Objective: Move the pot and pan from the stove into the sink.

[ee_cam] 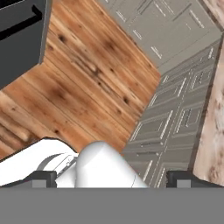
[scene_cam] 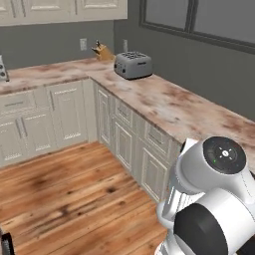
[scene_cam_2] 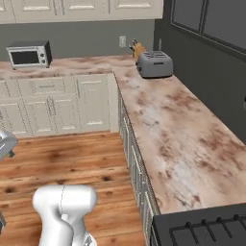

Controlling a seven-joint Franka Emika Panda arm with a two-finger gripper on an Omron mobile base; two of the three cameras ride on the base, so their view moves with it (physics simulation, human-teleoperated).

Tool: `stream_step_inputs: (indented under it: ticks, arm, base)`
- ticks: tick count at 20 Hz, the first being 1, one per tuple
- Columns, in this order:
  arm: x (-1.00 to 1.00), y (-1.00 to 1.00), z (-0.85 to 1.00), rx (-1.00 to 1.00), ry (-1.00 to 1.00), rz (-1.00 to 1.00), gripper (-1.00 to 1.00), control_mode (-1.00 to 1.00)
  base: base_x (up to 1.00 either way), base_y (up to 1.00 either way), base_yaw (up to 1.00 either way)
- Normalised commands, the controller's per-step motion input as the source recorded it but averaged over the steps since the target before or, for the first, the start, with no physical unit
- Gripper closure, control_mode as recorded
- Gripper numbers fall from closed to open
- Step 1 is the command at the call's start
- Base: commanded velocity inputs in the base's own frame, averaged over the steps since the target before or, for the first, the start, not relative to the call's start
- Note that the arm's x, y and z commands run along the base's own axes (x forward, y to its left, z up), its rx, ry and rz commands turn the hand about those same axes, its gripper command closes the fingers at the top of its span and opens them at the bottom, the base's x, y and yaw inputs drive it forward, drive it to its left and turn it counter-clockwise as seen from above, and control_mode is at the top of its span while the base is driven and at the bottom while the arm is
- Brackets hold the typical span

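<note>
Right base view shows stove [scene_cam_2: 202,229] grates beside bare counter [scene_cam_2: 168,139], no legible writing; gripper [ee_cam: 112,177] spread wide, empty.

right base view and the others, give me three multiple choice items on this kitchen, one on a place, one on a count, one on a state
1. Where does the boxy grey metal toaster stand?
A. on the wooden floor
B. on the mottled pink stone counter, near its corner
C. on the black gas stove

2. How many slots show in the toaster's top?
A. two
B. four
C. six

3. How do the gripper jaws stand?
A. shut on a pan
B. shut on a knife
C. apart, holding nothing

B: it sits on the countertop. B: four slots. C: the finger tips stand far apart.
</note>
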Motion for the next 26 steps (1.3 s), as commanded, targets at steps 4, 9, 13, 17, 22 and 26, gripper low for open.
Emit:
stream_step_inputs:
  ticks: [4,9,13,17,22,26]
  arm:
    - [0.0,0.0,0.0,0.0,0.0,0.0,-1.0,1.0]
    - [0.0,0.0,0.0,0.0,0.0,0.0,-1.0,1.0]
    - [0.0,0.0,0.0,0.0,0.0,0.0,-1.0,1.0]
    - [0.0,0.0,0.0,0.0,0.0,0.0,-1.0,1.0]
    - [0.0,0.0,0.0,0.0,0.0,0.0,-1.0,1.0]
    - [0.0,0.0,0.0,0.0,0.0,0.0,-1.0,1.0]
  base:
    - [0.0,0.0,-0.42]
    - [-0.04,0.0,-0.39]
    - [-0.14,0.0,-0.36]
    - [-0.14,0.0,-0.36]
    - [-0.13,0.0,-0.36]
    - [-0.14,0.0,-0.35]
